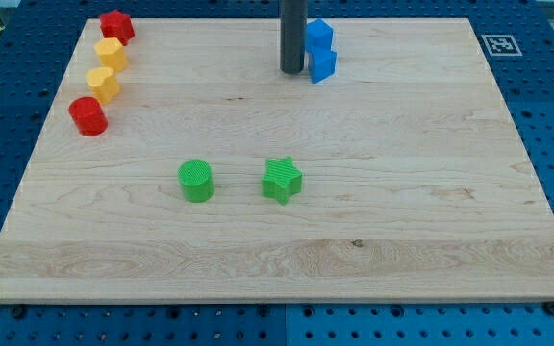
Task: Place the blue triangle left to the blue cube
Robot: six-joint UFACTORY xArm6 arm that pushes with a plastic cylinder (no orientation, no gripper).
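Tip: my tip rests on the tabletop near the view's top, just left of the two blue blocks and close against them.
Hand: the arm carries none, only a straight dark rod, so nothing is held.
Blue blocks: an upper blue block and a lower blue block sit touching, one above the other; I cannot tell which is the triangle and which the cube.
Green blocks: a green cylinder and a green star stand side by side, apart, near the middle.
Left column: at the view's upper left, top to bottom, a red block, a yellow block, another yellow block and a red cylinder.
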